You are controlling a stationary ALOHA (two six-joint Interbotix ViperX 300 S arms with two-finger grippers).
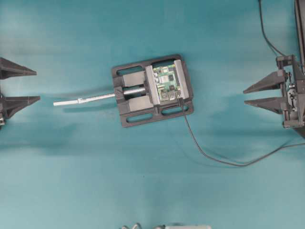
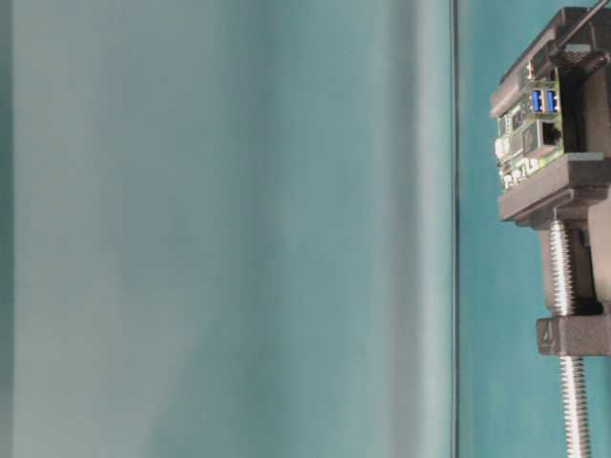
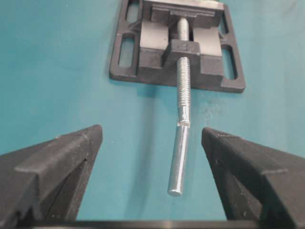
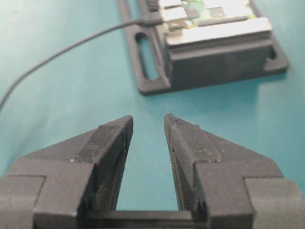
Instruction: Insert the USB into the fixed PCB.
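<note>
The fixed PCB (image 1: pixel 167 82) sits in the vise (image 1: pixel 138 102), the USB (image 1: pixel 179 101) at its edge.

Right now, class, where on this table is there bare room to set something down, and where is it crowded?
Bare cloth lies above the vise, below the cable, and between the rod and left gripper. Crowded: the vise, where the PCB and USB sit.

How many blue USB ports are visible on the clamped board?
2, side by side on the fixed PCB right edge in the table-level view, at and; other views don't show them.
</note>
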